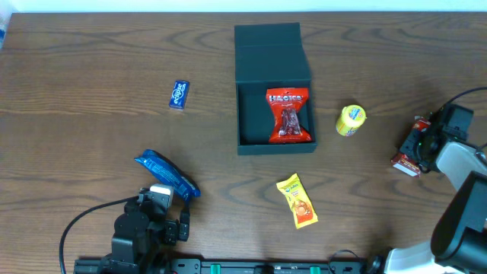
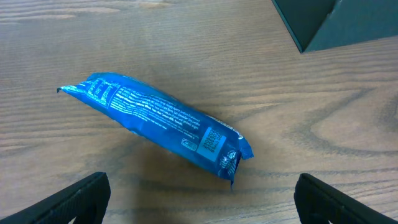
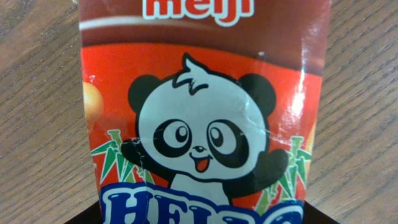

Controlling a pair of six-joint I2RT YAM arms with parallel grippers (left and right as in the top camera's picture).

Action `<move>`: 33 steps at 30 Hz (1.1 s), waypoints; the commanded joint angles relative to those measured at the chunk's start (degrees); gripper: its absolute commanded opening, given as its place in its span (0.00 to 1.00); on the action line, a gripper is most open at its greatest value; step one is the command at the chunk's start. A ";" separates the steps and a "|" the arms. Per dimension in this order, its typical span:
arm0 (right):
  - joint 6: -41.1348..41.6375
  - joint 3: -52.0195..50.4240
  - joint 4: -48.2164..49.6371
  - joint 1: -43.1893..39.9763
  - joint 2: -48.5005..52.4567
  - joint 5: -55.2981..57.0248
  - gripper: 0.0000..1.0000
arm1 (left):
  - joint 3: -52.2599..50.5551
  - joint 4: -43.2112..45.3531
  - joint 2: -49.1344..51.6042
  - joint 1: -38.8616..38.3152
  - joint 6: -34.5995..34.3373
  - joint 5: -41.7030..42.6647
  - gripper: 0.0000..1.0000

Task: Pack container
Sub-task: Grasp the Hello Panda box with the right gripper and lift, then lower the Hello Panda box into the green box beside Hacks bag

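Spread wide and empty, the left gripper [image 2: 202, 205] is held over a crinkled blue foil snack packet [image 2: 155, 124], which is laid on the brown wooden table [image 2: 311, 124] to the near left of the matte dark teal-black square container [image 1: 242, 114]. An orange-yellow flat sachet [image 1: 297, 201] is placed just in front of the container. The container's lid is folded back on the far side, and a red plastic snack bag [image 1: 288, 116] is seen lying inside. A yellow round tub [image 1: 351, 120] is set just right of the container. Further right, a red cardboard panda-printed box [image 3: 205, 124] is met by the right gripper [image 1: 417, 148]; whether it is clamped cannot be told. A small blue wrapped bar [image 1: 179, 95] is found well left of the container.
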 commanded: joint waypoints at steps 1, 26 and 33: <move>1.70 -0.28 -0.42 0.92 -1.92 -0.28 0.52 | -2.40 -1.22 -0.37 0.39 -0.42 0.42 0.95; 18.16 13.05 -33.55 28.63 -34.01 -1.38 0.38 | -2.40 -1.22 -0.37 0.39 -0.42 0.42 0.95; 27.67 20.04 -30.86 45.81 -27.02 -1.27 0.39 | -2.40 -1.22 -0.37 0.39 -0.42 0.42 0.95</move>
